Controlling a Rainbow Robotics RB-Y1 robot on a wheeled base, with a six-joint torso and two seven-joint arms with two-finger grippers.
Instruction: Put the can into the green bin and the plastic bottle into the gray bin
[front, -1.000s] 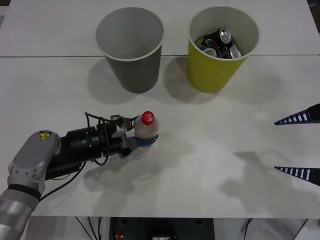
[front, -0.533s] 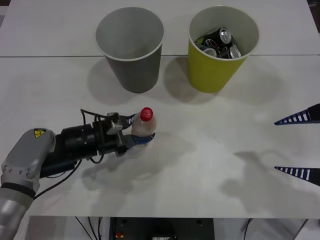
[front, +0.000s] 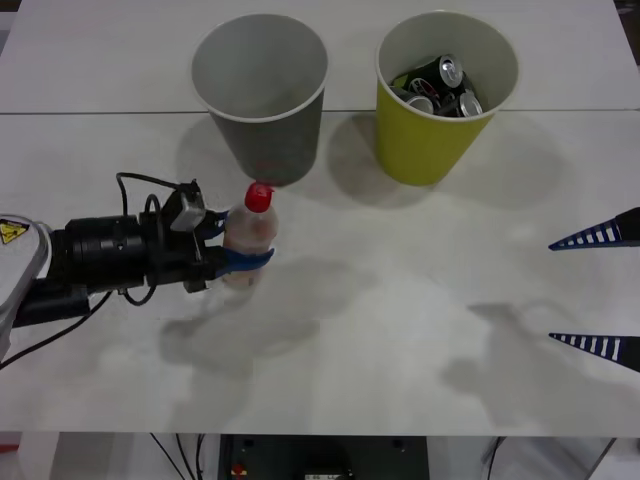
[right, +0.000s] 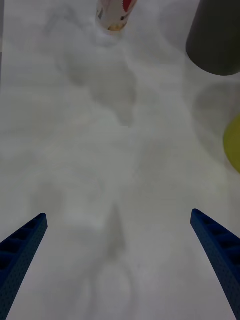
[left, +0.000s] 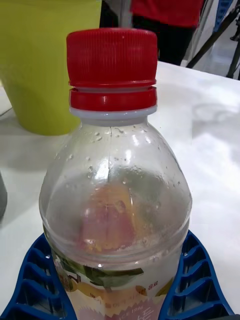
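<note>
plastic bottle (front: 248, 236): clear, red cap; gray bin (front: 262, 96): dark gray; green bin (front: 440, 95): yellow-green

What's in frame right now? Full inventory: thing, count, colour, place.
plastic bottle: one, clear with red cap and pale printed label, upright in the left gripper's fingers, near side of the gray bin
gray bin: one, dark gray with light inside, far left of centre on the table
green bin: one, yellow-green, far side, to the right of the gray bin
cans: several, dark and silver, inside the green bin; exact count unclear
table: one, white, under everything
left gripper: one, blue fingers, shut on the bottle, left of centre
right gripper: one, blue fingers, open, at the right edge above the table
</note>
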